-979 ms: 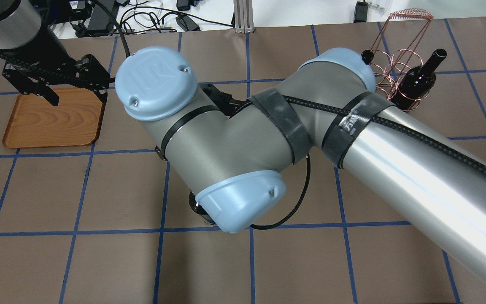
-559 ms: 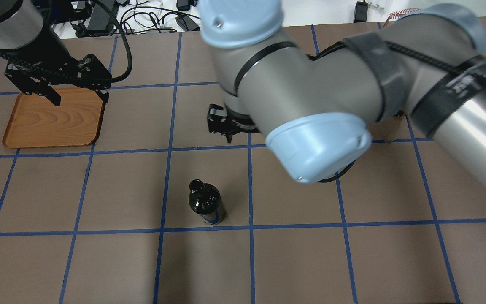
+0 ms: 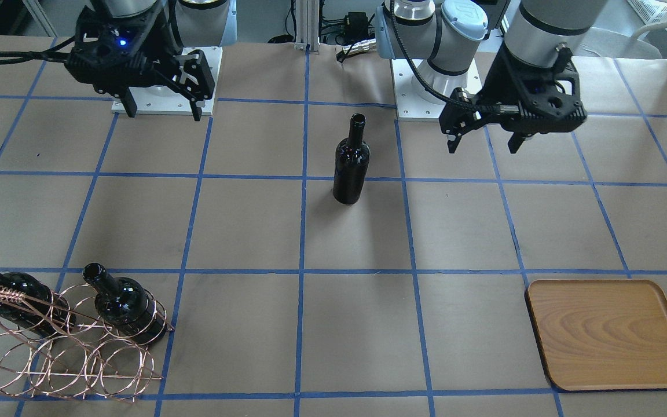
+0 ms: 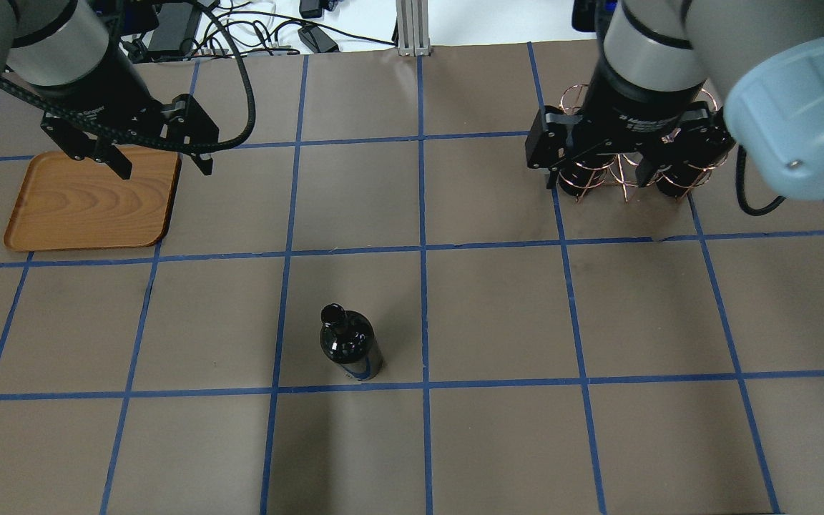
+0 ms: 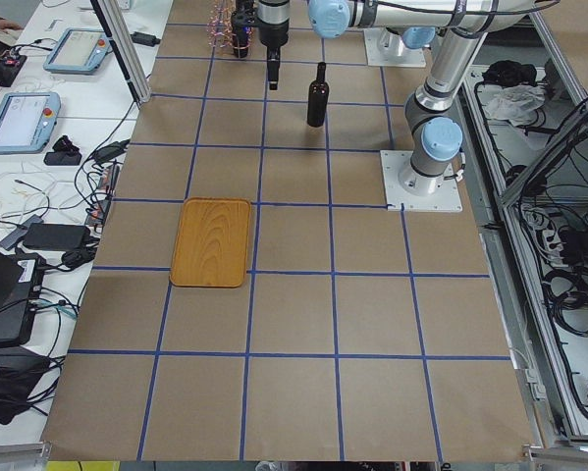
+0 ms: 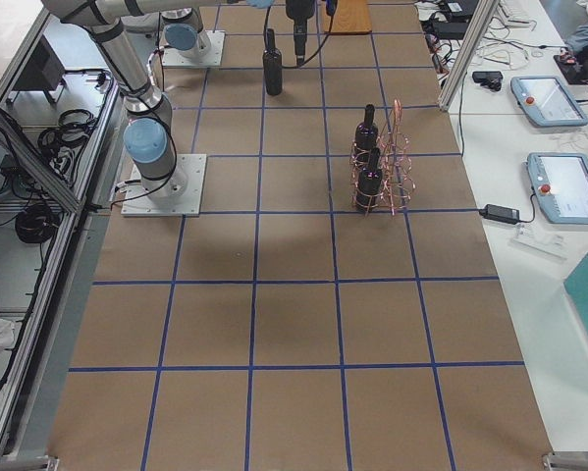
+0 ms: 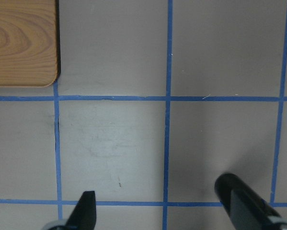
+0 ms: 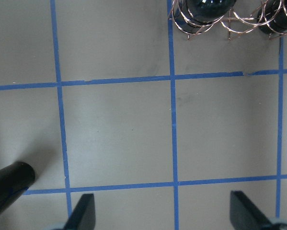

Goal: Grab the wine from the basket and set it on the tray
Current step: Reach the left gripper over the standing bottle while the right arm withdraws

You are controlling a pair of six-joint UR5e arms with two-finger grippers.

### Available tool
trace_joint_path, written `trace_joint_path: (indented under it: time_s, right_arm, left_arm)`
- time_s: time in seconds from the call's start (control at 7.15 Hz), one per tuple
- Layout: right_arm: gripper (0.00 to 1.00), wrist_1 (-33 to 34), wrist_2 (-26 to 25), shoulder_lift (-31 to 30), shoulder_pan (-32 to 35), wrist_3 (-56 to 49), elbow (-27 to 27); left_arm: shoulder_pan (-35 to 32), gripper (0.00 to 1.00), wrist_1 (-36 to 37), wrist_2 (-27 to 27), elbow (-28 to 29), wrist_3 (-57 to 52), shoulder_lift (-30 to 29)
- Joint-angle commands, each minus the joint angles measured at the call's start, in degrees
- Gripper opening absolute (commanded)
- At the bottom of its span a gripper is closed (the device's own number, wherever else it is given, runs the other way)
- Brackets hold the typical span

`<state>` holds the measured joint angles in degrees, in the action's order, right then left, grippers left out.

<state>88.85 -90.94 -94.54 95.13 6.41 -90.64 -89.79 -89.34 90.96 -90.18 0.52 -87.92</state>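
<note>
One wine bottle [image 4: 349, 347] stands upright alone at mid-table [image 3: 351, 162]. It also shows at the edges of the left wrist view [image 7: 241, 203] and the right wrist view [image 8: 6, 191]. Two more bottles [image 3: 122, 304] [image 3: 3, 292] lie in the copper wire basket [image 3: 67, 347]. The wooden tray [image 4: 90, 200] is bare. My left gripper [image 4: 165, 168] hangs open and empty, high by the tray's right edge. My right gripper [image 4: 596, 179] hangs open and empty in front of the basket [image 8: 229, 24], partly hiding it from overhead.
Blue tape lines grid the brown table. Cables and power bricks [image 4: 240, 28] and an aluminium post [image 4: 412, 28] lie past the far edge. The arms' base plates [image 3: 162, 87] sit at the robot's side. Teach pendants [image 6: 559, 186] lie on the side bench.
My right arm has swung away from over the standing bottle, forward and to the right, to the basket. My left gripper has shifted slightly right. The bottle has stayed put.
</note>
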Motion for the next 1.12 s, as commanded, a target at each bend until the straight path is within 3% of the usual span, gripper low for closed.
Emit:
trace_joint_path:
  time_s: [0.0, 0.42, 0.98]
  right_arm:
    - [1.00, -0.2, -0.3, -0.6, -2.1, -3.5, -0.1]
    - [1.00, 0.2, -0.6, -0.6, -1.9, -3.6, -0.1]
    - [1.00, -1.6, -0.5, 1.0, -2.6, -3.4, 4.2]
  left_arm:
    - [-9.0, 1.00, -0.6, -0.3, -0.2, 6.5, 0.2]
    - [-15.4, 1.00, -0.8, -5.8, -4.5, 11.3, -0.1]
    - [-17.1, 0.94, -0.3, -5.6, -11.6, 11.2, -0.5]
